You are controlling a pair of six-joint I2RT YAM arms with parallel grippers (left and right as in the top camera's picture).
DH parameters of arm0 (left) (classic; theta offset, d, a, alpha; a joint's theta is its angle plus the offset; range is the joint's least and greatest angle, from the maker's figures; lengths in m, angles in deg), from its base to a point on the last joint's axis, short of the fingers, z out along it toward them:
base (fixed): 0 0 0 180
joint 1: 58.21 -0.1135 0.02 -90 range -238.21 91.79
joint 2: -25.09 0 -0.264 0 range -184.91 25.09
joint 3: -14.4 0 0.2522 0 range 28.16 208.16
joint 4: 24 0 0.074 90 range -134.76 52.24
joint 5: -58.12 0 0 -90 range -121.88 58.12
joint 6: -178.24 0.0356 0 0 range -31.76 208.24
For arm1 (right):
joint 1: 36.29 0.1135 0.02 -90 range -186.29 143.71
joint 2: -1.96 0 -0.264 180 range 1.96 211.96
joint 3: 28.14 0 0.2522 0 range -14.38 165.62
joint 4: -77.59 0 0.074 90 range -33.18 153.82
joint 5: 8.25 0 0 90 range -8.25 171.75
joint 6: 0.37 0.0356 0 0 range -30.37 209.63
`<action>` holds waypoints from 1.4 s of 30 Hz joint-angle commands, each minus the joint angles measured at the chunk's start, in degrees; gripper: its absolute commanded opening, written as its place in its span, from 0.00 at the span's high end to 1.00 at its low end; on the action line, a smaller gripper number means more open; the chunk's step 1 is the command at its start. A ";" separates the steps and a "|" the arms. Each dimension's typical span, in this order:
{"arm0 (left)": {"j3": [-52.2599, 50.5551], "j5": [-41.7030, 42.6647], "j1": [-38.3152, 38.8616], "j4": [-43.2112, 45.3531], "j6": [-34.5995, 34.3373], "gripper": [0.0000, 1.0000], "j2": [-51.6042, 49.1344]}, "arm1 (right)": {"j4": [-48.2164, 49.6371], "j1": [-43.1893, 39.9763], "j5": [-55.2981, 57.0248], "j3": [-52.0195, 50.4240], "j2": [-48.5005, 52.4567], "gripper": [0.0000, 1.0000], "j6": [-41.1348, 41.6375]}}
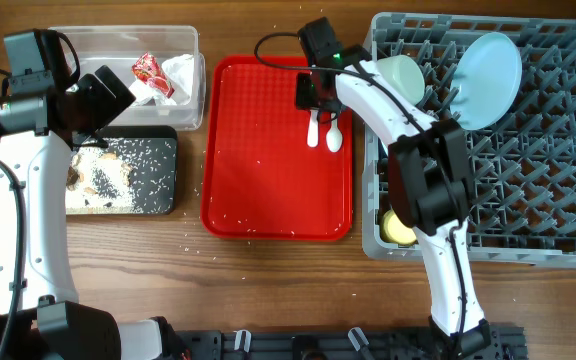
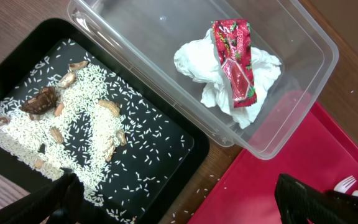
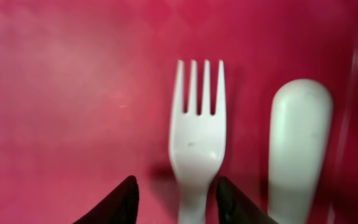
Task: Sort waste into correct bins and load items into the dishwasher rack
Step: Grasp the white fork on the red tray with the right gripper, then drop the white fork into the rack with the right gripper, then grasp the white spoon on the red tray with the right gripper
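Note:
The white fork point(image 3: 196, 130) and spoon point(image 3: 298, 143) lie side by side on the red tray point(image 1: 268, 150). They also show in the overhead view as fork point(image 1: 314, 130) and spoon point(image 1: 335, 137). My right gripper point(image 3: 179, 205) is open, with one finger on each side of the fork's handle. It sits low over the tray's far right part point(image 1: 313, 95). My left gripper point(image 2: 179, 208) is open and empty above the gap between the black tray point(image 2: 185, 143) and the clear tub point(image 2: 303, 43). The napkin point(image 2: 210, 71) and wrapper point(image 2: 235, 59) lie in the tub. Rice scraps point(image 2: 73, 118) lie in the black tray.
The grey rack point(image 1: 528, 190) at the right holds the light blue plate point(image 1: 488, 65) on edge, a pale green-white bowl point(image 1: 400, 75) and the yellow cup point(image 1: 398, 228). Loose rice grains lie on the wood point(image 2: 219, 183) and on the red tray.

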 commanded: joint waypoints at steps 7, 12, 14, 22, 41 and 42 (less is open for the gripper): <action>0.42 0.04 -0.20 0.13 -0.13 0.00 0.07 | 0.37 0.33 -0.83 0.42 5.73 0.90 5.53; 0.42 0.04 -0.20 0.13 -0.13 0.00 0.07 | -0.76 0.26 -3.52 0.52 5.33 0.96 4.00; 0.42 0.04 -0.20 0.13 -0.13 0.00 0.07 | -2.05 0.28 -5.51 0.52 3.08 0.96 0.92; 0.42 0.04 -0.20 0.13 -0.13 0.00 0.07 | -22.40 -3.91 4.50 0.50 -31.98 0.96 -11.65; 0.42 0.04 -0.20 0.13 -0.13 0.00 0.07 | -23.08 -21.05 1.07 -14.86 -40.09 0.40 -14.51; 0.42 0.04 -0.20 0.13 -0.13 0.00 0.07 | -22.95 -20.44 -3.93 -9.57 -40.09 0.40 -16.83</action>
